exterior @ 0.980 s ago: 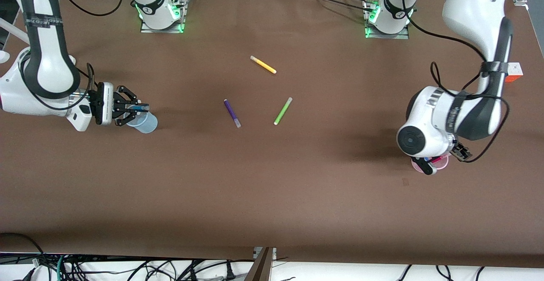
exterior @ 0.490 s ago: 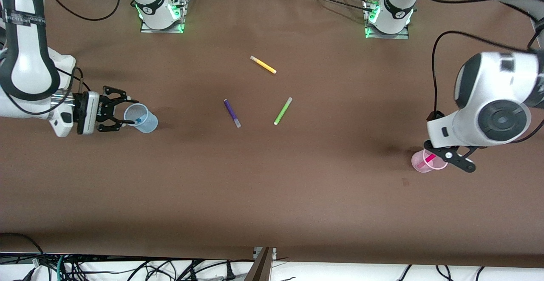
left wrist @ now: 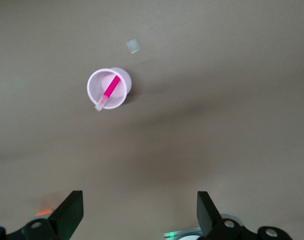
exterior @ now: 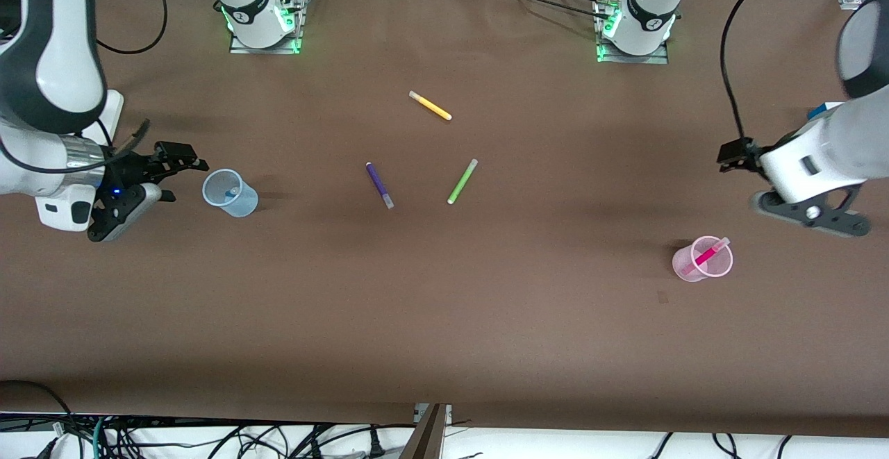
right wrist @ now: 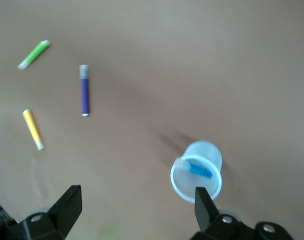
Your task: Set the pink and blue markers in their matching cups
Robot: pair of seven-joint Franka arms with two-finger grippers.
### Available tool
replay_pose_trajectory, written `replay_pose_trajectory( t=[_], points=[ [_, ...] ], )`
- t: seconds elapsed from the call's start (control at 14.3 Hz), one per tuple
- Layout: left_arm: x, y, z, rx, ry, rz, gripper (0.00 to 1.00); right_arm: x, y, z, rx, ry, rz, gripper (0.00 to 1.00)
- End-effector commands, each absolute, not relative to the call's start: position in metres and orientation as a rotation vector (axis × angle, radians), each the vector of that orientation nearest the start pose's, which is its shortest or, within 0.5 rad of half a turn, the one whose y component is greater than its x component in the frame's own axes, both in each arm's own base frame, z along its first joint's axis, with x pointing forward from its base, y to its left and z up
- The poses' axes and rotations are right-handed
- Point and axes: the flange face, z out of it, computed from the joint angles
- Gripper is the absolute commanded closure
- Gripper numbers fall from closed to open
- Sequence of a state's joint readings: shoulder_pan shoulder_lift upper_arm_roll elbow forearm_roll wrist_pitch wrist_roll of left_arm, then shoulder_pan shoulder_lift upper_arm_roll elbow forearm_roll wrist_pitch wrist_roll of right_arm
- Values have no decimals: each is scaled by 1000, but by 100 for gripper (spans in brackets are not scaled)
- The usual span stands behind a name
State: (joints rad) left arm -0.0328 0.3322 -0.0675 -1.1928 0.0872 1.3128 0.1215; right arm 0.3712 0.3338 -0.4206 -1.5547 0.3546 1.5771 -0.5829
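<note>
The pink cup (exterior: 702, 259) is the reference landmark; it stands on the brown table (exterior: 444, 320) at the left arm's end, nearest the front camera of all items. The pink marker (exterior: 707, 256) rests inside it, leaning on the rim, long axis tilted, pale cap end projecting above the rim toward the left arm's end of the table. The left gripper (exterior: 806, 212) hangs high above the table, well away from the pink cup, toward the table edge; its fingers are spread wide and hold nothing, as the left wrist view confirms with the pink cup (left wrist: 109, 88) well apart from both fingers. Farther from the front camera than the pink cup, toward the right arm's end, the blue cup (exterior: 230, 193) stands upright with the blue marker (right wrist: 195, 169) inside, tilted, greyish cap against the rim. The right gripper (exterior: 149, 178) hangs well above the table, backed off from the blue cup, jaws apart and empty. Between the two cups lie the purple marker (exterior: 379, 185) and the green marker (exterior: 462, 181); the yellow marker (exterior: 430, 105) lies farthest from the camera. Judgement: both placements appear complete, and each arm is nearest its own cup; any next move requires only clear retraction without touching a cup.
</note>
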Motion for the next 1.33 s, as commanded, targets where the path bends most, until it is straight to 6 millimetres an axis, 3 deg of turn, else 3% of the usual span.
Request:
replay_pose_trajectory(
  t=[0.0, 0.14, 0.21, 0.28, 0.56, 0.7, 0.84, 0.98, 1.26],
  points=[
    [581, -28, 598, -3131, -44, 118, 0, 622, 64, 454, -2903, -402, 399, 0],
    [569, -27, 577, -3159, -123, -29, 0, 609, 86, 471, -3036, -196, 448, 0],
    [561, -24, 577, -3158, -128, -56, 0, 601, 87, 484, -3062, -156, 435, 0],
    [555, -17, 573, -3152, -143, -52, 0, 590, 83, 498, -3071, -161, 420, 0],
    [552, -32, 579, -3145, -98, 6, 0, 553, 52, 571, -3228, -203, 281, 0],
    [553, -42, 580, -3144, -68, -2, 0, 539, 33, 601, -3228, -159, 219, 0],
    [553, -41, 579, -3146, -66, 6, 0, 536, 10, 611, -3212, -80, 204, 0],
    [554, -36, 578, -3148, 41, 13, 0, 525, -3, 620, -3155, -14, 240, 0],
    [554, -33, 578, -3147, 69, 15, 0, 531, -10, 626, -3156, 7, 260, 0]
  ],
)
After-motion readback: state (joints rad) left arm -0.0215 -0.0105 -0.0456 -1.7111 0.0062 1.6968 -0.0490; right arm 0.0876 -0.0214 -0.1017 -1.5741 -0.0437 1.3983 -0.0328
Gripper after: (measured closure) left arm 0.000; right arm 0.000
